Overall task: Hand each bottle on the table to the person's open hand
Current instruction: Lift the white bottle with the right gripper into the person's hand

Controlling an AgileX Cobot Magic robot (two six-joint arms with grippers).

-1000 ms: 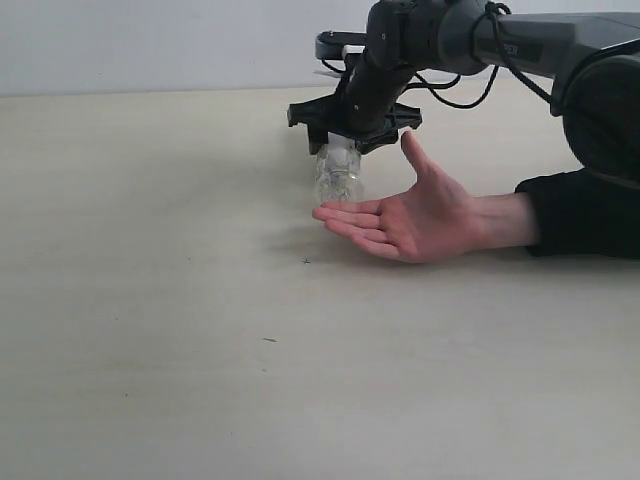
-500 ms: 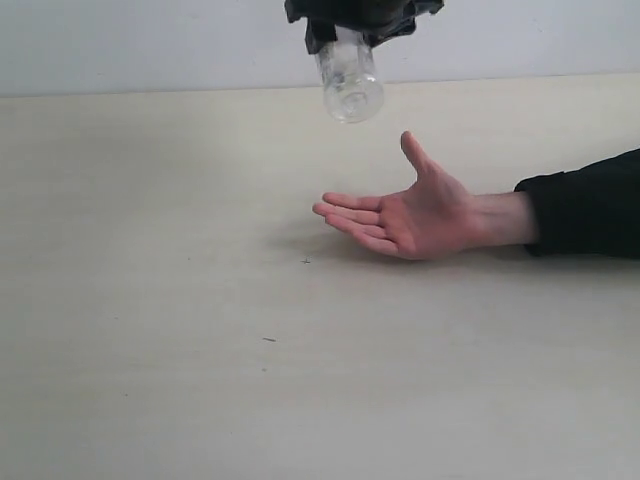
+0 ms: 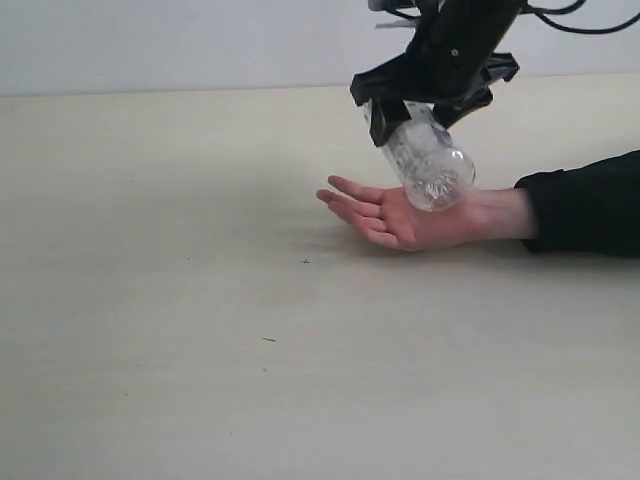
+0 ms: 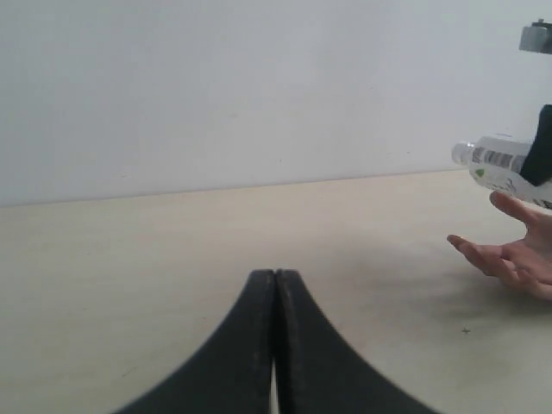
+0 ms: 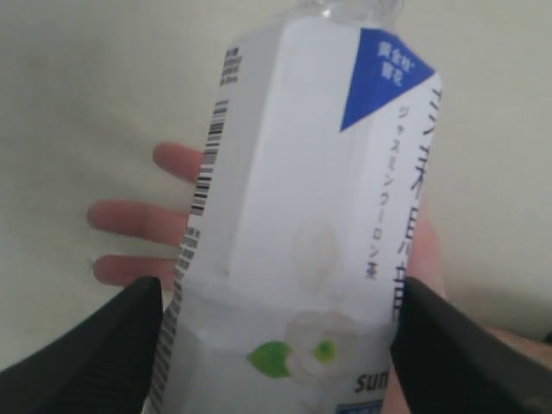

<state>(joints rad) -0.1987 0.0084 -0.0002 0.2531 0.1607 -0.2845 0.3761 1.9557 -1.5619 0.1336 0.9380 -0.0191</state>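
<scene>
Right gripper (image 3: 424,112): clamped on 1 bottle (image 3: 432,170), black fingers (image 5: 95,362) pressed on both sides of the label, nearer the base than the cap end as far as I can tell. Jaws are only as wide as the bottle body.

The bottle is off the table (image 3: 200,320), tilted, with its clear ribbed base pointing down and toward the exterior camera. Label is white with a blue triangle, a barcode strip and a green leaf with flower print. Cap is not readable in any view.

The bottle hangs right over the person's hand (image 3: 398,218). Its base overlaps the palm and wrist area in the exterior view, and I can't tell whether it touches the skin.

The hand lies palm up on the table in the far half, toward the right edge. The fingers are spread and point toward the left edge. A black sleeve (image 3: 585,205) comes in from the right edge.

Left gripper (image 4: 274,332): fully closed, pads flat against each other, nothing held. It sits over bare table, well apart from the hand and bottle, which show at the side of its wrist view. White wall (image 3: 150,40) runs behind the far edge.
</scene>
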